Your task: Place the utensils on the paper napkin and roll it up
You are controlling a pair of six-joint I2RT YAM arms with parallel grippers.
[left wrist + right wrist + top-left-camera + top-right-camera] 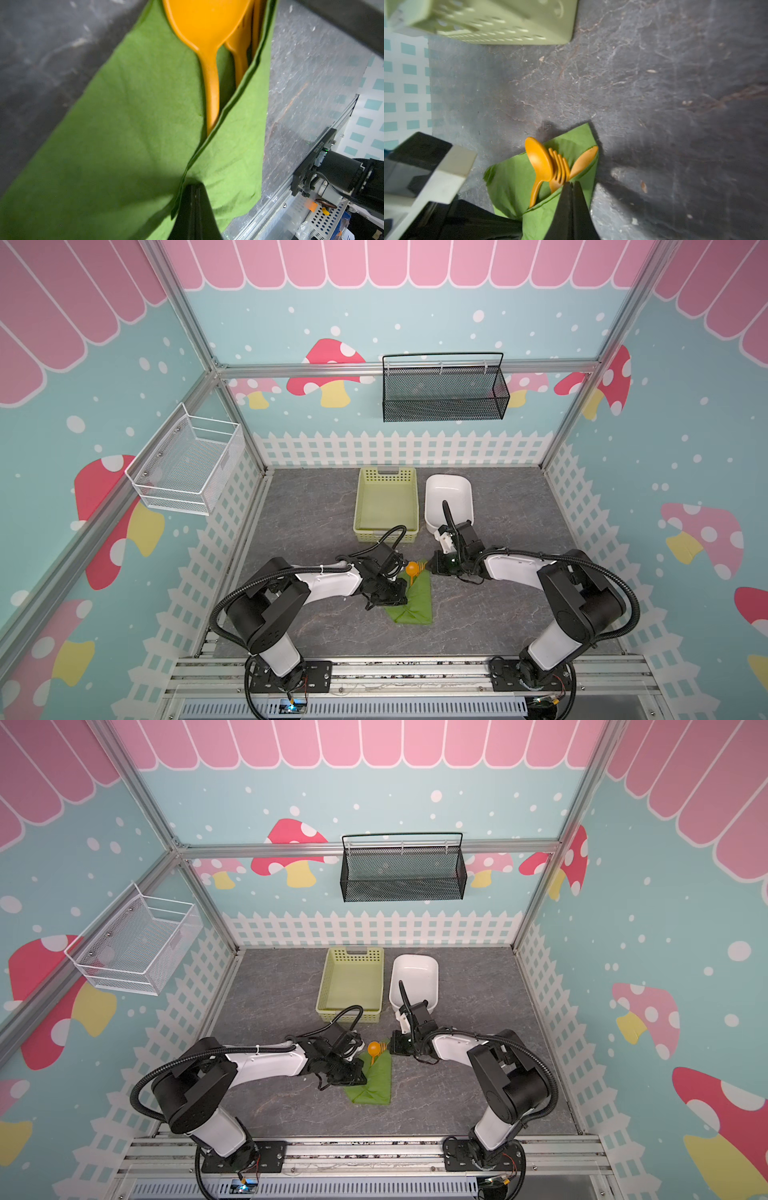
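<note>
My left claw [194, 186], pinched shut, rests on the folded napkin [124, 124]; my right claw [572, 184], shut too, hangs by the fork [557, 182].

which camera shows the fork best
Right wrist view: the fork shows its tines clearly between spoon and knife. Left wrist view mostly hides it behind the spoon; in both top views it is tiny.
</note>
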